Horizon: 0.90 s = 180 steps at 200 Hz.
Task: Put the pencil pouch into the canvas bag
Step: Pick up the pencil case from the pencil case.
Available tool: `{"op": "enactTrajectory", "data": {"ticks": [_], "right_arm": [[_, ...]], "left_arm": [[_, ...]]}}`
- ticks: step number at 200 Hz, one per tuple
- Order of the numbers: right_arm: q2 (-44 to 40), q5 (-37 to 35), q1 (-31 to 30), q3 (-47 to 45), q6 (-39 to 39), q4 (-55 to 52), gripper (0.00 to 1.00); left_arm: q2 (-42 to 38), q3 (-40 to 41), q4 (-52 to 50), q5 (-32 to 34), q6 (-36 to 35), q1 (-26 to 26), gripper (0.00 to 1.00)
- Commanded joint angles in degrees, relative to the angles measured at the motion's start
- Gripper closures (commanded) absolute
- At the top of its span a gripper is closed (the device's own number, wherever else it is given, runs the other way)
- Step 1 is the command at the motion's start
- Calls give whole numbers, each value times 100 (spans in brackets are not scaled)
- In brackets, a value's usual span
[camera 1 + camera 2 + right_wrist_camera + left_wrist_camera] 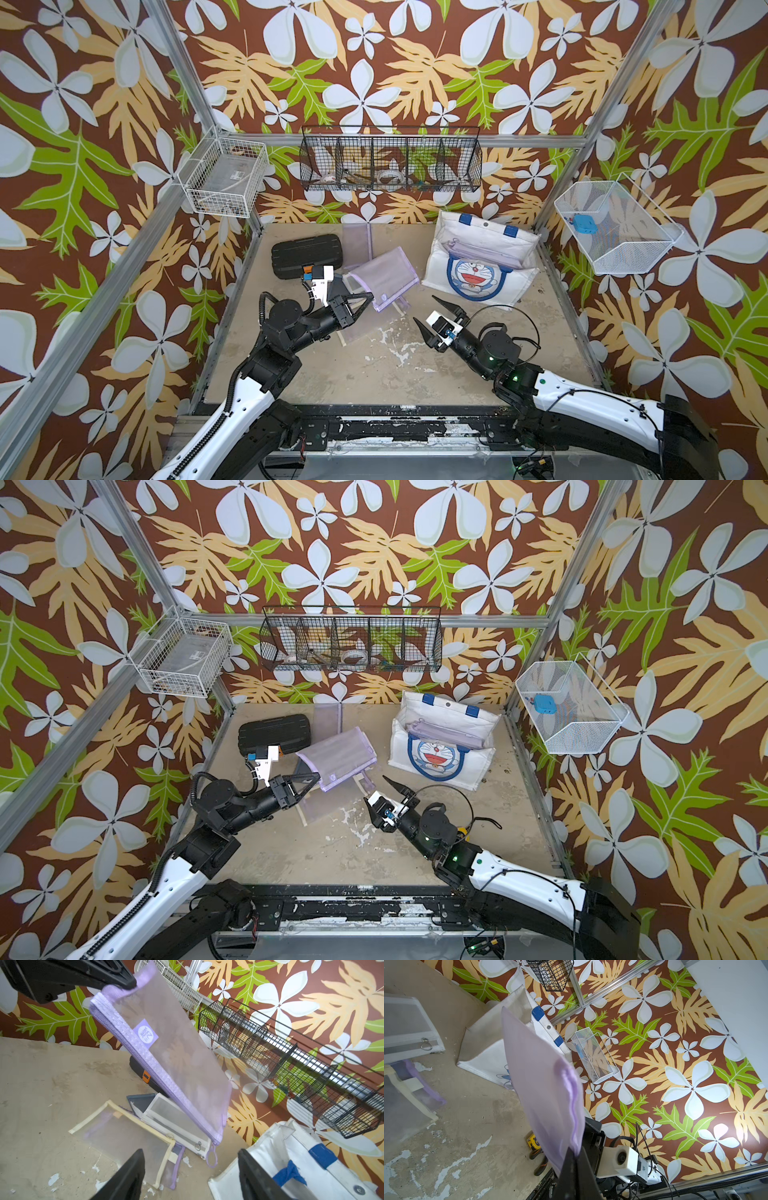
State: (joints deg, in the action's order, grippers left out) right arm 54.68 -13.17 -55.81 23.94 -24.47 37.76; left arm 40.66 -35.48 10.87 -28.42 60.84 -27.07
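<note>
A worn, paint-flecked tabletop (374,374) sits inside a cage walled with bright flower-and-leaf wallpaper.

The left gripper (370,296) has its fingers pressed together on one corner of the pencil pouch (384,278) – a see-through purple mesh pouch with a purple zip. It holds the pouch tilted in the air, above the middle of the tabletop's far half.

Beneath the pouch lies a loose heap of other pouches: a cream-edged pouch (124,1132), a white-edged pouch (172,1120) and a dark one under them. Whether the raised pouch's lower corner touches this heap is hard to tell.

Behind the left gripper lies a black plastic case (305,253), and a second purple pouch (356,241) leans at the back wall.

The canvas bag (473,276) is at the far right of the tabletop, apart from the held pouch, its mouth gaping open. A folded purple pouch (486,253) already lies across that mouth, taking up part of the opening.

The right gripper (424,307) hovers near the front of the bag with its fingers spread apart, holding nothing. Bare tabletop lies between the held pouch and the bag.

On the walls hang a black wire basket (390,160), a white wire basket (222,176) on the left and a white mesh basket (615,226) on the right.
</note>
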Motion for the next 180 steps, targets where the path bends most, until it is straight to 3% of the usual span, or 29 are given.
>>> {"op": "enactTrajectory", "data": {"ticks": [1,52,85,115,140,149,171,180], "right_arm": [[327,-190,-90,153,-236,805,29],[1204,-315,-327,527,-584,1236,29],[1627,-777,-403,763,-767,1510,30],[2122,-968,-400,1132,-940,1627,40],[2346,-1091,-402,1320,-1051,1728,55],[2310,-1079,-403,1343,-1033,1701,64],[2165,-1047,-404,1417,-1003,1321,99],[2093,-1056,-403,1392,-1011,1199,100]], "left_arm": [[-12,-48,249,-140,271,0,100],[133,33,596,-269,539,0,100],[196,88,951,-413,800,0,100],[209,154,1143,-539,961,0,100],[148,212,1154,-565,1013,0,100],[117,233,1144,-561,1014,0,100],[122,333,1185,-585,1030,0,100],[131,421,1329,-602,1101,0,100]]}}
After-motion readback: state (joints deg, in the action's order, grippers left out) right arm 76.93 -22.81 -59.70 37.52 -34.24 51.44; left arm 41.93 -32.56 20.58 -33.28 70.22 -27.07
